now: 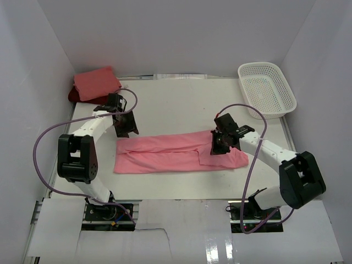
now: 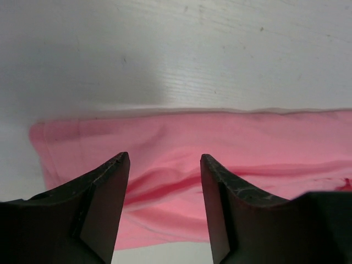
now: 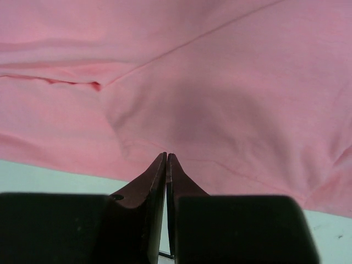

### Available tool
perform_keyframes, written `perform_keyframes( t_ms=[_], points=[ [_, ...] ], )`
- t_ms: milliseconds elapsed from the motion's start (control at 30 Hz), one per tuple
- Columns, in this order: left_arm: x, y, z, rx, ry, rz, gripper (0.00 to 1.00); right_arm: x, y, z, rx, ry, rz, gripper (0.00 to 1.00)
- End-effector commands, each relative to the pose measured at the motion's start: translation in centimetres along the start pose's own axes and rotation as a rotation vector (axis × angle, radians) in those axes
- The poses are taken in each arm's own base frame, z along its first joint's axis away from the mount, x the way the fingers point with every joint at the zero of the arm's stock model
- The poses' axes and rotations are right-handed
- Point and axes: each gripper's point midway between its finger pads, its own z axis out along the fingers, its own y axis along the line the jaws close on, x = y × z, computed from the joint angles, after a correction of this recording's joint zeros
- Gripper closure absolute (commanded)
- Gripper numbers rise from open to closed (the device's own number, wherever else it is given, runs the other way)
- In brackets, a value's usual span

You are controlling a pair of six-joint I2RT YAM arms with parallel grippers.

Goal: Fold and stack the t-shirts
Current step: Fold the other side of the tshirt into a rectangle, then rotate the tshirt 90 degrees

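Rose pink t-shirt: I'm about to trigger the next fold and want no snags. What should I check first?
1. Rose pink t-shirt lying flat as a long folded strip: ok.
2. Left claw open by the shirt's left end: ok.
3. Right claw shut over the shirt's right part: ok; cloth actually pinched: cannot tell.
4. Stack spot, salmon pink t-shirt folded on top of the dark red t-shirt: ok.
5. Basket apart from the shirt: ok.
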Motion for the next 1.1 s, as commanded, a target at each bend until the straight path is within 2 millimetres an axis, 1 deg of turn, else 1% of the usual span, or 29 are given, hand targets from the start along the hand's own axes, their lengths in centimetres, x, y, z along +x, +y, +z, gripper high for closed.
perform_keyframes(
  t_ms=[0,33,67,133,167,200,267,300,400,500,567,667,700,733,767,800,833,867,900,933,967,1000,1033,1067],
  points=[
    [-0.1,-2.8,-3.8,0.114,-0.071,0.028,0.41,0.4,-2.3,0.4,0.109,-0.007,-0.021,0.92],
    [0.1,-3.1,-4.2,0.13,-0.074,0.032,0.53,0.8,-2.5,0.6,0.114,0.0,-0.021,0.92],
    [0.2,-3.2,-4.5,0.135,-0.078,0.036,0.59,0.9,-2.5,0.8,0.111,0.0,-0.023,0.92],
    [0.7,-2.8,-3.9,0.12,-0.053,0.042,0.7,1.1,-2.6,1.1,0.113,0.011,-0.025,0.92],
    [0.8,-2.4,-3.4,0.103,-0.037,0.046,0.81,1.4,-2.8,1.3,0.119,0.018,-0.026,0.92],
    [1.7,-1.8,-2.2,0.079,0.016,0.04,0.86,1.4,-3.0,1.5,0.125,0.021,-0.025,0.92],
    [2.5,-1.3,-0.9,0.063,0.071,0.045,0.97,1.7,-3.4,1.7,0.14,0.027,-0.025,0.92],
    [3.2,-0.8,0.3,0.045,0.109,0.041,0.99,1.8,-3.6,1.8,0.147,0.027,-0.025,0.92],
    [4.0,0.3,2.1,0.005,0.16,0.039,1.0,2.3,-4.3,2.2,0.177,0.038,-0.022,0.92],
    [4.6,0.6,3.0,-0.007,0.192,0.042,1.0,2.6,-4.8,2.7,0.204,0.054,-0.023,0.92],
    [5.1,1.2,3.7,-0.035,0.213,0.041,1.0,2.5,-5.1,3.0,0.222,0.061,-0.027,0.92],
    [6.1,2.2,4.2,-0.079,0.233,0.034,1.0,1.6,-5.6,3.8,0.265,0.072,-0.043,0.92],
    [6.7,2.8,4.2,-0.106,0.241,0.033,1.0,0.8,-5.5,4.4,0.27,0.077,-0.045,0.92],
    [6.9,3.0,4.0,-0.115,0.236,0.033,1.0,0.4,-5.7,4.8,0.272,0.087,-0.04,0.92],
    [7.2,3.2,4.0,-0.123,0.24,0.03,1.0,0.4,-6.1,5.6,0.278,0.116,-0.042,0.92],
    [8.0,3.6,4.0,-0.134,0.252,0.019,1.0,-1.2,-5.4,5.8,0.257,0.097,-0.039,0.92],
    [8.1,3.5,3.7,-0.125,0.247,0.012,1.0,-2.1,-5.7,6.2,0.256,0.094,-0.024,0.92],
    [9.0,3.2,3.7,-0.099,0.268,-0.01,1.0,-3.5,-5.6,7.0,0.247,0.09,-0.023,0.92],
    [9.5,2.8,3.6,-0.077,0.277,-0.021,1.0,-4.5,-6.1,7.3,0.246,0.085,-0.003,0.92],
    [9.4,2.3,3.2,-0.047,0.261,-0.028,1.0,-5.4,-6.1,7.7,0.236,0.084,0.003,0.92],
    [9.8,1.9,3.0,-0.025,0.262,-0.036,1.0,-5.7,-6.2,8.8,0.219,0.113,0.017,0.92],
    [10.4,1.9,2.9,-0.021,0.271,-0.05,1.0,-8.7,-6.1,8.8,0.201,0.064,0.025,0.92],
    [10.5,1.9,2.6,-0.02,0.263,-0.054,1.0,-9.5,-6.2,9.0,0.201,0.072,0.032,0.92],
    [10.3,1.6,2.0,-0.014,0.238,-0.051,1.0,-9.5,-6.8,10.3,0.209,0.112,0.019,0.92]
  ],
)
